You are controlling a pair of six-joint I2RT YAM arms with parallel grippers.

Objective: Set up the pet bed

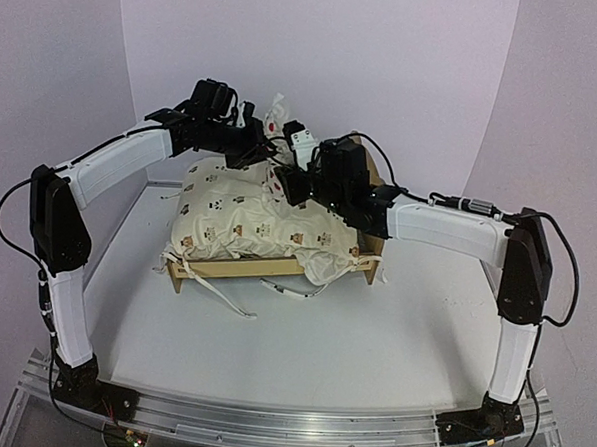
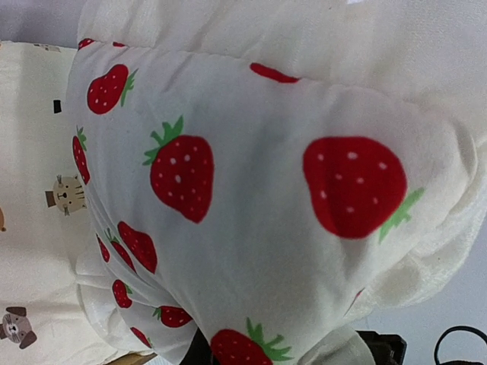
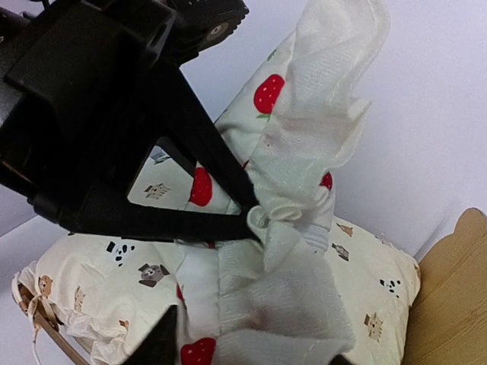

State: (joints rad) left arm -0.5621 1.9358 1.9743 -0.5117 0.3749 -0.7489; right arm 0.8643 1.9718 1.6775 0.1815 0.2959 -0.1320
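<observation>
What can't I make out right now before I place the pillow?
- Top view: pet bed base hidden under the cushion.
- Left wrist view: strawberry pillow fills the frame, hiding the bed below.
- Right wrist view: right gripper fingertips cut off at the bottom edge; grip unclear.

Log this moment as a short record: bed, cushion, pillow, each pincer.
pet bed: light wood frame, standing at the back of the table
cushion: cream, animal print, lying in the frame, ruffle spilling over the front rail
strawberry pillow: held up over the cushion's far end
left pincer: shut on the pillow's ruffle
right pincer: fingers either side of the pillow's lower edge; grip unclear
</observation>
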